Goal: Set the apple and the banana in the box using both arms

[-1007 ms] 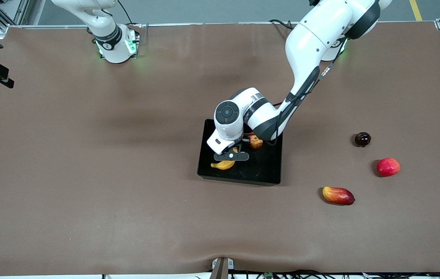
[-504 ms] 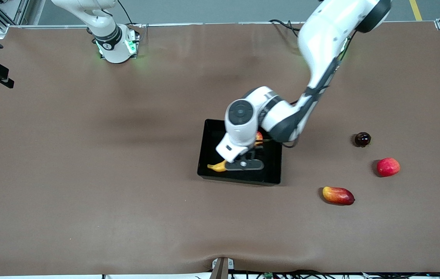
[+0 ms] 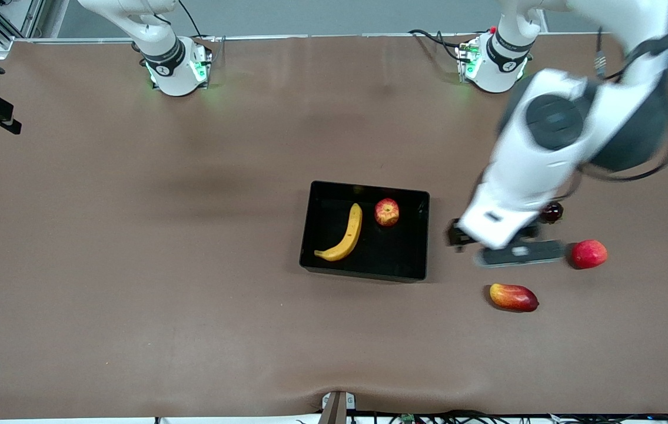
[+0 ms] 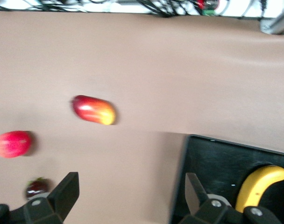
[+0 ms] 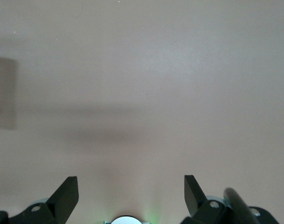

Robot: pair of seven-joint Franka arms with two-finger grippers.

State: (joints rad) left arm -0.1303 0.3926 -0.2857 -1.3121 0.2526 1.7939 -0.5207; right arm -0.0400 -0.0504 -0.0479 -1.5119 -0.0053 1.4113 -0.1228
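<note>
The banana (image 3: 345, 232) and the apple (image 3: 387, 212) lie side by side in the black box (image 3: 363, 274), the apple toward the left arm's end. My left gripper (image 3: 513, 250) is open and empty, up over the bare table between the box and the loose fruits. In the left wrist view its fingers (image 4: 131, 186) stand wide apart, with the box (image 4: 216, 158) and the banana's end (image 4: 266, 184) at the edge. My right gripper (image 5: 130, 186) is open and empty over bare table near its own base; the right arm (image 3: 157, 35) waits.
A red-yellow mango (image 3: 513, 297), a pinkish-red round fruit (image 3: 589, 254) and a small dark fruit (image 3: 551, 211) lie on the brown table toward the left arm's end. All three also show in the left wrist view: mango (image 4: 93, 108), pinkish-red fruit (image 4: 12, 143), dark fruit (image 4: 37, 187).
My left gripper let go of the banana in the box, rose and swung away toward the left arm's end. The banana now lies uncovered in the box. The right arm has not moved.
</note>
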